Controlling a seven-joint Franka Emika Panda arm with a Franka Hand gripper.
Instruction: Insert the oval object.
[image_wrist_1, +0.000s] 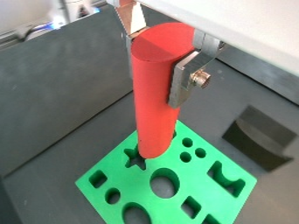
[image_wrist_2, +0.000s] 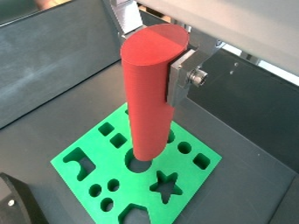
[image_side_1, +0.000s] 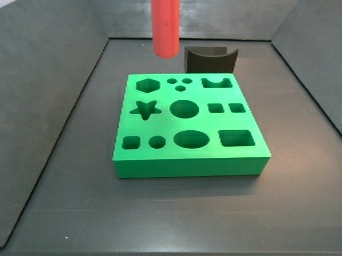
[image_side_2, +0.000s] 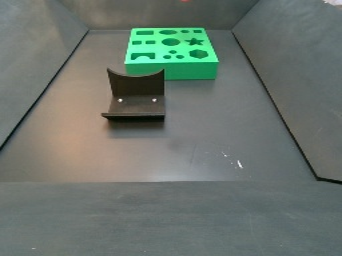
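Observation:
The oval object, a smooth red-orange peg (image_wrist_1: 156, 96), stands upright between my gripper's fingers. My gripper (image_wrist_1: 158, 66) is shut on its upper part, also shown in the other wrist picture (image_wrist_2: 155, 66). A silver finger plate (image_wrist_1: 187, 80) presses one side of the peg (image_wrist_2: 149, 105). The peg hangs above the green block (image_wrist_1: 222, 197) with its several shaped holes; its lower end hides part of the block beside the star hole (image_wrist_1: 135, 160). In a side view the peg (image_side_1: 164, 28) hangs near the block's far edge (image_side_1: 254, 152), which has a hexagonal hole (image_side_1: 191, 138); the gripper is out of frame there.
The dark fixture (image_side_1: 210, 60) with a curved notch stands just behind the green block, and apart from it in a side view (image_side_2: 134, 98). It shows in both wrist views (image_wrist_1: 260, 133) (image_wrist_2: 12, 201). Dark bin walls surround the floor (image_side_2: 201, 150).

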